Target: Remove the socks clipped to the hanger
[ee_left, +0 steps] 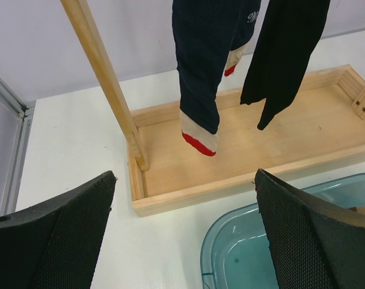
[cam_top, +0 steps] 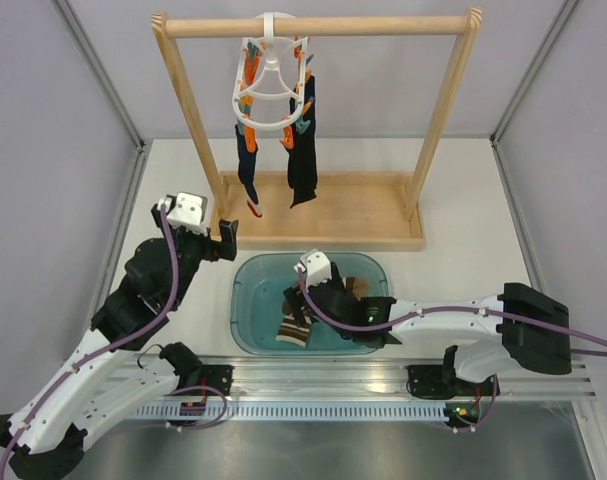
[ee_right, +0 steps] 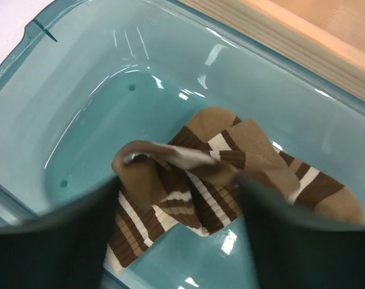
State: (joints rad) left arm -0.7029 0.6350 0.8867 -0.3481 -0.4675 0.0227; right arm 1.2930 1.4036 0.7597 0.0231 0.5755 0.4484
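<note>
The white ring hanger [cam_top: 271,85] hangs by its hook from the wooden rail, with orange and teal pegs. Dark socks [cam_top: 247,160] [cam_top: 303,165] hang clipped from it; in the left wrist view two navy socks with cream and red toes [ee_left: 200,72] and a black sock [ee_left: 284,54] dangle over the wooden base. Brown striped socks [ee_right: 218,174] lie in the teal bin [ee_right: 98,72]. My right gripper [ee_right: 179,180] is down in the bin, its jaws apart on either side of a striped sock. My left gripper [ee_left: 185,174] is open and empty, near the frame's left post.
The wooden rail frame [cam_top: 313,25] stands on a shallow wooden base [cam_top: 363,210] behind the teal bin [cam_top: 245,300]. The frame's left post [ee_left: 104,78] is just ahead of my left gripper. Grey walls close in both sides.
</note>
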